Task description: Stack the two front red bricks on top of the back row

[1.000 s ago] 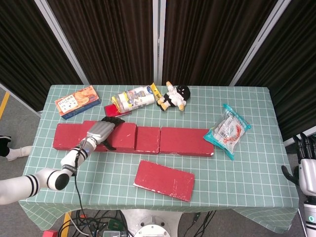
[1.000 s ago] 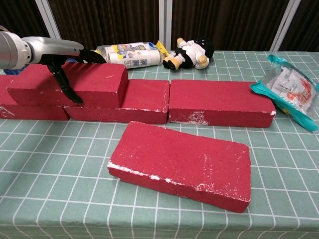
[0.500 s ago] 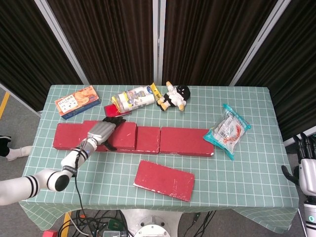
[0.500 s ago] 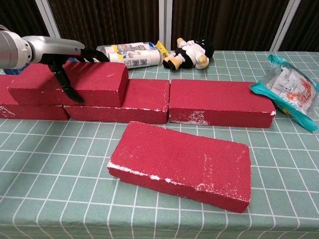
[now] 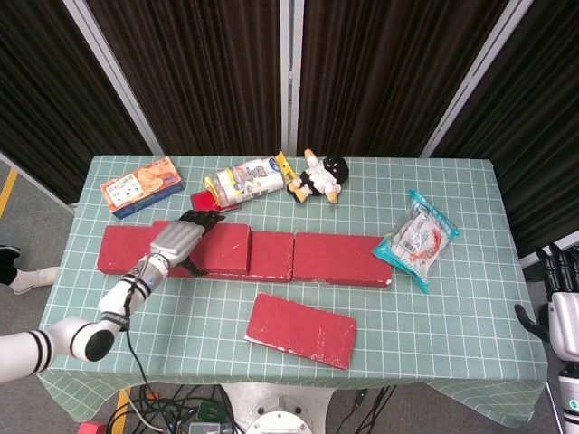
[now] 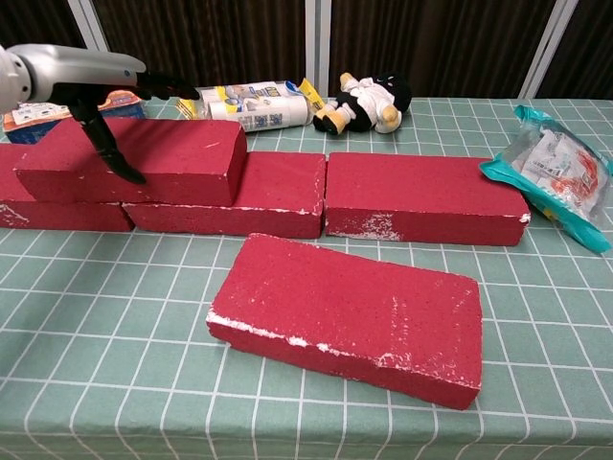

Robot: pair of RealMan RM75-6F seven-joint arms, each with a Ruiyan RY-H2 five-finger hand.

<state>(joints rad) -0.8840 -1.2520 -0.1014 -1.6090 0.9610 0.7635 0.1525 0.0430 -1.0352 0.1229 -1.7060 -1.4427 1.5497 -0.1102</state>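
Three red bricks form the back row across the table. A fourth red brick lies on top of that row at its left end, also seen as the stacked brick from above. My left hand hovers over this brick's left part, fingers spread above its top and the thumb hanging in front of its front face; it grips nothing. One more red brick lies flat and slightly skewed in front of the row. My right hand hangs off the table's right edge, holding nothing.
Behind the row lie an orange box, a wrapped bottle and a plush doll. A teal snack bag sits just right of the row's right end. Green checked cloth covers the table.
My left hand has lifted up off the stacked brick, its fingers leaving the brick's far edge. The brick stays on the row.
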